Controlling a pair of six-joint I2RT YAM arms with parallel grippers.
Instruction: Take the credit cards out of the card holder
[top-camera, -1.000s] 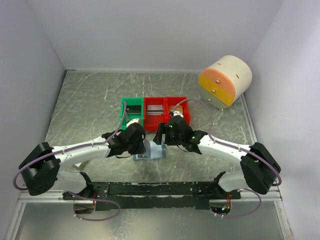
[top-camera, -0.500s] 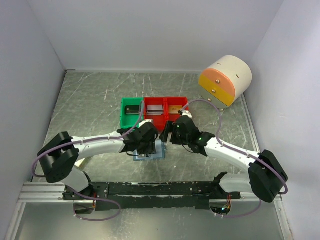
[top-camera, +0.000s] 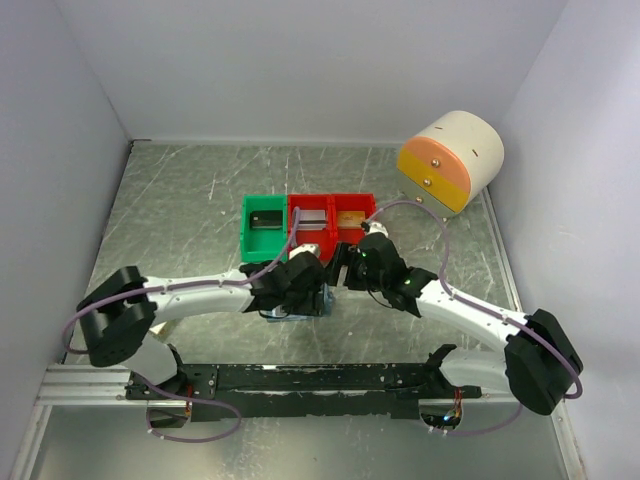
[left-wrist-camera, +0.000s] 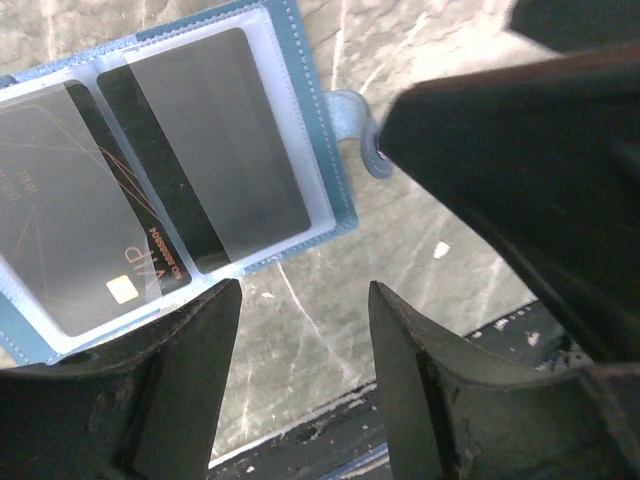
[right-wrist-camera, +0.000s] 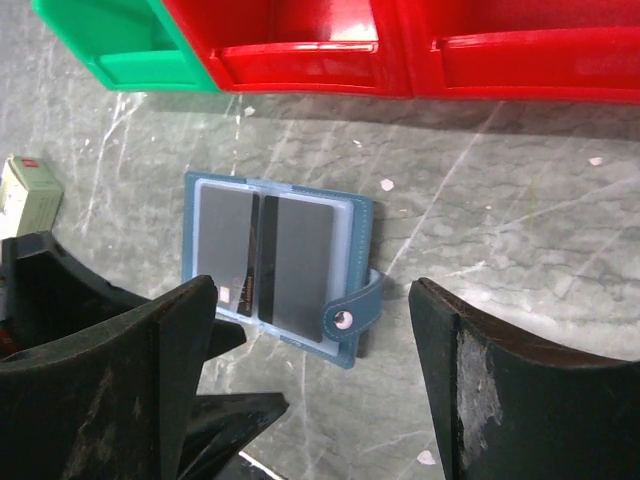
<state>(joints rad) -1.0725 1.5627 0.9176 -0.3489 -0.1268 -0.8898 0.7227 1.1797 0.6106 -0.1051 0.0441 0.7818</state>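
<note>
– Card holder (right-wrist-camera: 275, 265) is lying where?
– It is lying opened flat on the desk (right-wrist-camera: 520, 190), near the red bins (right-wrist-camera: 300, 70) and the green bin (right-wrist-camera: 150, 72). Its snap strap (right-wrist-camera: 350, 315) is sticking out to one side.
– Are the credit cards (right-wrist-camera: 300, 255) showing?
– Two dark grey ones are sitting side by side in its clear pockets, and one is showing a gold chip.
– What are the arms doing?
– The left gripper (left-wrist-camera: 303, 320) is hovering right above the holder, its jaws standing apart with only bare desk between them. The right gripper (right-wrist-camera: 310, 300) is hanging over it too, jaws gaping wide and gripping nothing.
– Anything else nearby?
– A small cream-and-red box (right-wrist-camera: 25, 190) is resting on the desk below the green bin, off to the holder's side.
</note>
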